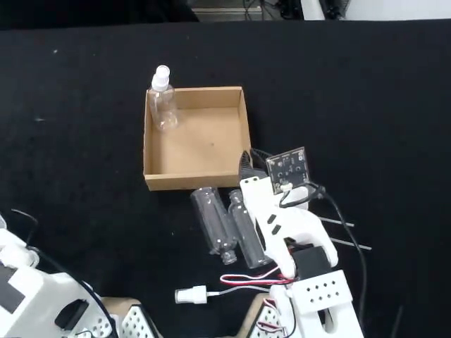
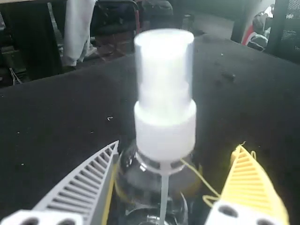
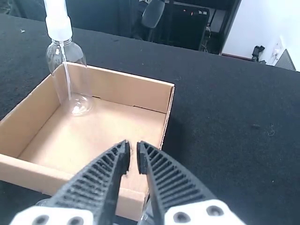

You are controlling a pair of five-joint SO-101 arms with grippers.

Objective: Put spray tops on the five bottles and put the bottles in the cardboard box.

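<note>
On the black surface [image 1: 366, 84] one capped bottle [image 1: 163, 105] is stood in the cardboard box [image 1: 190, 182] (upper-left corner). The right hand [image 3: 132, 145] is seen nearly together, empty. A second bottle [image 2: 164, 126], also capped, is seen at the left hand [image 2: 177, 149], and it is not gripped yet; boxing it is judged next.

The counter [image 1: 366, 84] was covered in black cloth right up to its far edge. In the high view, cables [image 1: 282, 8] lay tangled on a pale floor just past that edge. In the right wrist view a white wall [image 3: 267, 23] rose behind the counter, with dark furniture [image 3: 187, 28] beside it. In the left wrist view a black chair [image 2: 287, 23] stood near the counter in a dim room.
</note>
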